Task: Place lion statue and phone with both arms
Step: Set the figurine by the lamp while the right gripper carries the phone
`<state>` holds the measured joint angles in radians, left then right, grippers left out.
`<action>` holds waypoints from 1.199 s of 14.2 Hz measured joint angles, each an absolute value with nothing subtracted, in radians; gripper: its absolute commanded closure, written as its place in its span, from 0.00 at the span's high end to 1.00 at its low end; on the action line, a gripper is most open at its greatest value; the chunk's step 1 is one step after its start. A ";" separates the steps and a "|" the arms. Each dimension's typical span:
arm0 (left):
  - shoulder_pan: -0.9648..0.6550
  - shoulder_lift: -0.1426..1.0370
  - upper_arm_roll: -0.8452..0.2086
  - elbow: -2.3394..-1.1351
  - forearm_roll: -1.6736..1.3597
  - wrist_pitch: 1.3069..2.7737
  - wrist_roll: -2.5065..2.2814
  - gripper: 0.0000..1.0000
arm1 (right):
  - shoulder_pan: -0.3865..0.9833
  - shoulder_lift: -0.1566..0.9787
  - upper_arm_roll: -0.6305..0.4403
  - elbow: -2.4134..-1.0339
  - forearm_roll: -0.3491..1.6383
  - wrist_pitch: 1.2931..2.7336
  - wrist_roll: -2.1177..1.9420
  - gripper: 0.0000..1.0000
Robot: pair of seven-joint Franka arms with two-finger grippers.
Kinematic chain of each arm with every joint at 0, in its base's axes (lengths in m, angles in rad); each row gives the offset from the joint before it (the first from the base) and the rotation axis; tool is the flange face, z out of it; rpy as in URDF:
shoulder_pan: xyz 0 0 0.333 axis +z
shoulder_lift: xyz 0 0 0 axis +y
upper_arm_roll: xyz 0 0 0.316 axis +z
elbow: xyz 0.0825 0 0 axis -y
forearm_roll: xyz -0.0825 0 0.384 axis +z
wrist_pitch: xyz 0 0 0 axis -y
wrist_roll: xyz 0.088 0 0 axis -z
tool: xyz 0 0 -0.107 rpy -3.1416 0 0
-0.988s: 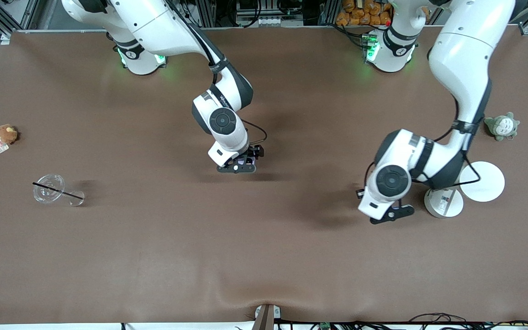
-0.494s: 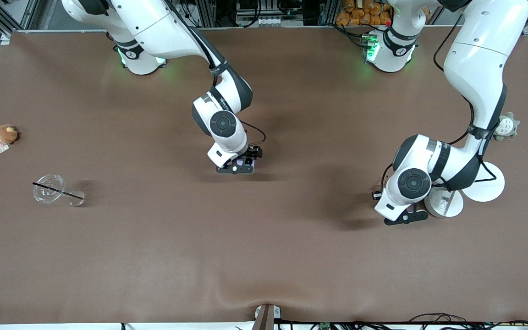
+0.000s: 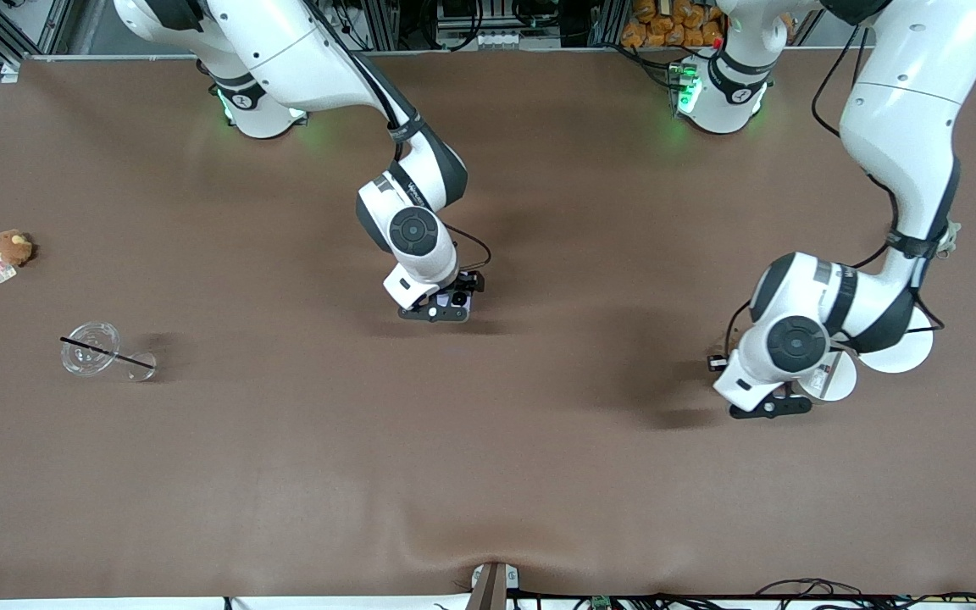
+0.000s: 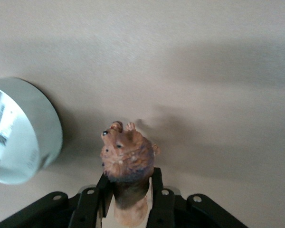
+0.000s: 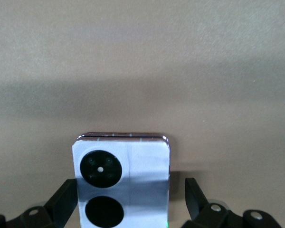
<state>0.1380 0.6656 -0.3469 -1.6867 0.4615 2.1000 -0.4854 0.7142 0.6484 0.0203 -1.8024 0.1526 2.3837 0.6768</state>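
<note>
- The lion statue [image 4: 128, 166] is clamped between the fingers of the left gripper [image 3: 772, 405], low over the table [image 3: 488, 474] beside a white round container [image 3: 831, 377]; the container could be knocked if the arm swings toward it.
- The phone [image 5: 121, 183] stands between the spread fingers of the right gripper [image 3: 437, 312], near the table's middle. It seems already on the surface and, apparently unclamped, could be toppled by a crooked retreat.

Robotics lab (framed table [image 3: 539, 474], two arms)
</note>
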 measured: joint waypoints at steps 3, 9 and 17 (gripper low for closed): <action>0.195 0.666 -0.347 -1.698 0.461 2.144 -0.406 0.00 | 0.725 0.658 0.020 -1.802 0.153 2.384 0.685 1.00; 0.216 0.666 -0.351 -1.707 0.461 2.175 -0.373 0.58 | 0.726 0.662 0.020 -1.802 0.153 2.384 0.687 0.71; 0.216 0.650 -0.357 -1.706 0.461 2.191 -0.373 1.00 | 0.723 0.650 -0.022 -1.804 0.152 2.383 0.687 0.16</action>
